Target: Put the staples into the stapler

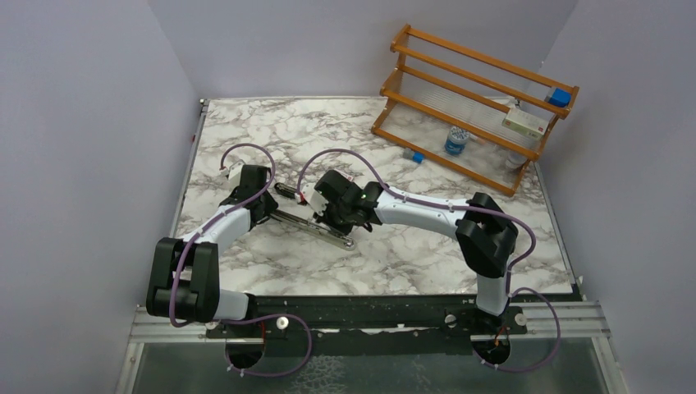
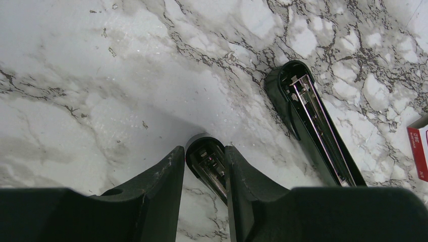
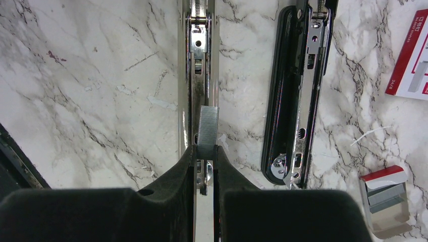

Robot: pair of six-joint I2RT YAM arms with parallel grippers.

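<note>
The silver stapler (image 1: 341,238) lies opened flat on the marble table. My left gripper (image 2: 204,159) is shut on its rounded end (image 2: 206,151); a second, black stapler lies open alongside. My right gripper (image 3: 206,151) is shut on a grey staple strip (image 3: 208,126) and holds it right over the silver channel (image 3: 198,60), in line with it. The black stapler also shows in the right wrist view (image 3: 295,91). The pink-red staples box with a white label (image 3: 411,55) lies to the right, and also shows in the left wrist view (image 2: 419,151).
An open inner tray with staple strips (image 3: 386,201) lies near the black stapler's end. A wooden rack (image 1: 476,98) stands at the back right with a bottle (image 1: 456,139) and small boxes. Both arms (image 1: 246,201) meet at the table's middle.
</note>
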